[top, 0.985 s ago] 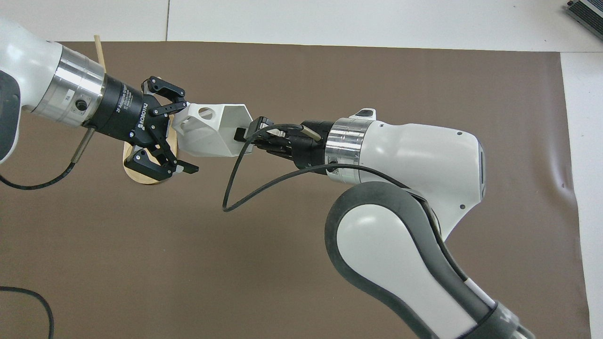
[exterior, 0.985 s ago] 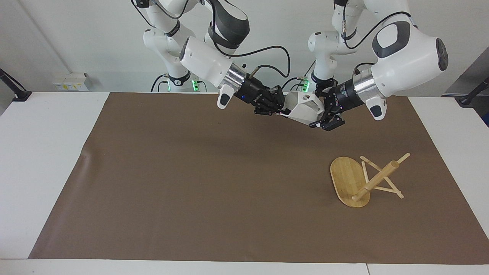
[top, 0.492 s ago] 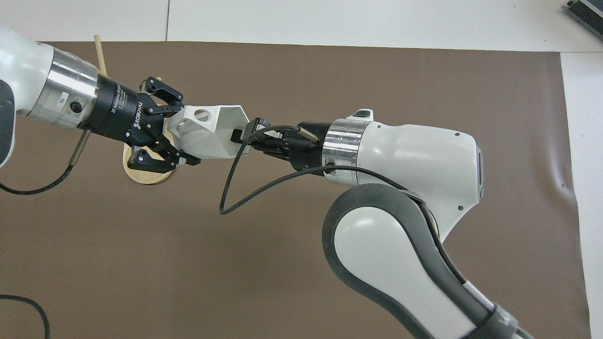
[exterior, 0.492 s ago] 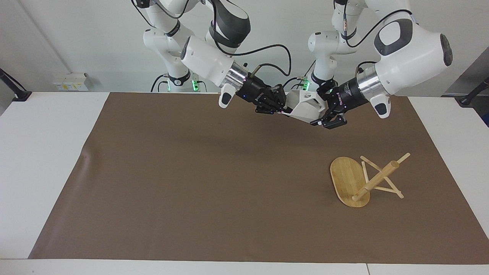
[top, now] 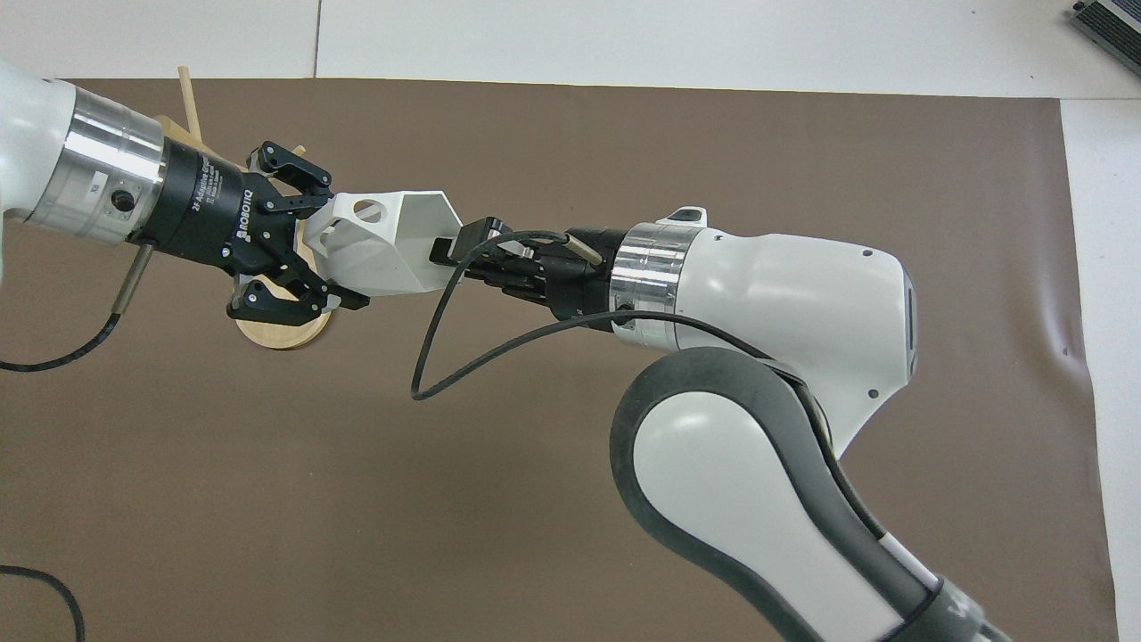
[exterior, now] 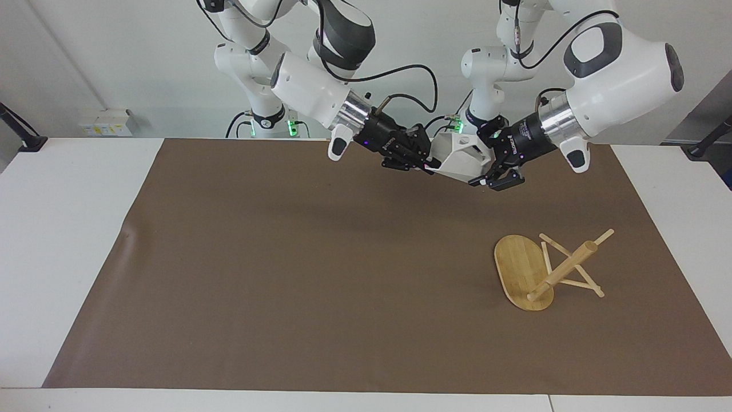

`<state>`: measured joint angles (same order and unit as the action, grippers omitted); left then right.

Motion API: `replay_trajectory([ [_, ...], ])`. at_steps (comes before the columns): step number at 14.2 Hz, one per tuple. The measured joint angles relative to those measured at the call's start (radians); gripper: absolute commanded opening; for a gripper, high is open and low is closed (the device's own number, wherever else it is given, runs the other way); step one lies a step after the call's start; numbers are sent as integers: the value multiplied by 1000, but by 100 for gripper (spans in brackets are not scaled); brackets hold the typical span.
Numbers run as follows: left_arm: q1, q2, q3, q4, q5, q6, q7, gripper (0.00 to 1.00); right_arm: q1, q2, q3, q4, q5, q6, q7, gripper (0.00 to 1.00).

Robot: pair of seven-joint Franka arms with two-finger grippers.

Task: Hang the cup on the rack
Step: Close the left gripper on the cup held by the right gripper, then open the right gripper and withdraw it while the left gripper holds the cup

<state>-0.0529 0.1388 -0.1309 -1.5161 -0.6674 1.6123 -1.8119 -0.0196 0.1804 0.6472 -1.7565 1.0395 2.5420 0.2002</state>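
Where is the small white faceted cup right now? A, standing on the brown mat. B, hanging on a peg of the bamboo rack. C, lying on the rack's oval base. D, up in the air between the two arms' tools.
D: the small white faceted cup is off the brown mat, between the left tool and the right tool.

A white table stood against a plain white wall, most of its top covered by a brown mat with a small ripple at one edge. A pale socket box sat low on the wall. The light was even and soft.
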Motion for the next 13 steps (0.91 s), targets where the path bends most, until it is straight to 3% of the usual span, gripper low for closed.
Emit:
replay_trajectory([
  [4, 9, -12, 2, -33, 0, 53, -47, 0, 0, 1, -1, 0, 0, 3, 0, 98],
  [13, 9, -81, 4, -267, 70, 337, -256, 0, 0, 2, -1, -1, -1, 9, -6, 100],
])
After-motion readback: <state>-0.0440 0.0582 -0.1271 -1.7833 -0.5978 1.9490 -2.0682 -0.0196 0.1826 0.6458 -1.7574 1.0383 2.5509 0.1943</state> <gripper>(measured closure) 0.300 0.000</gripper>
